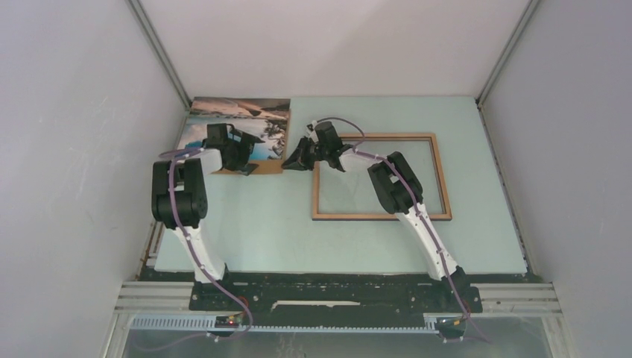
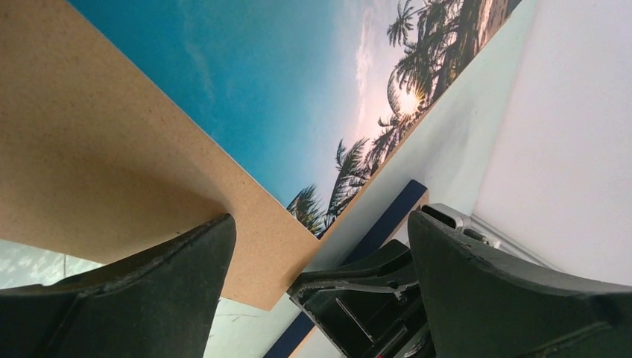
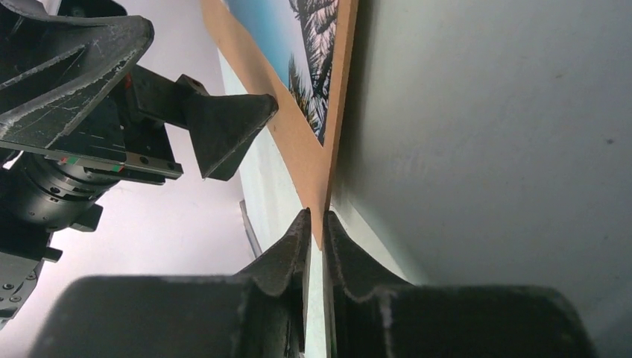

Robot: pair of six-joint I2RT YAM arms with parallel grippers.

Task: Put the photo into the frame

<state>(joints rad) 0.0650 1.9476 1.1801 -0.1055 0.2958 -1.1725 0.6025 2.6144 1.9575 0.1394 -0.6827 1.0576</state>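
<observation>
The photo [image 1: 232, 112], turquoise water and dark trees, lies face up on a brown backing board [image 1: 265, 168] at the back left of the table. My right gripper [image 1: 292, 162] is at that board's near right corner. In the right wrist view its jaws [image 3: 317, 220] are pinched on the bare tip of the board [image 3: 299, 128], just past the photo's [image 3: 298, 37] corner. My left gripper [image 1: 250, 155] hovers over the photo's right part, open and holding nothing [image 2: 320, 253]. The frame [image 1: 380, 217] lies flat to the right, light wood side up, under the right arm.
Enclosure walls stand close on the left, right and back. The photo and board sit against the back left corner. The frame's back left corner lies just beside the board. The two grippers are close together, and the left one [image 3: 112, 89] shows in the right wrist view.
</observation>
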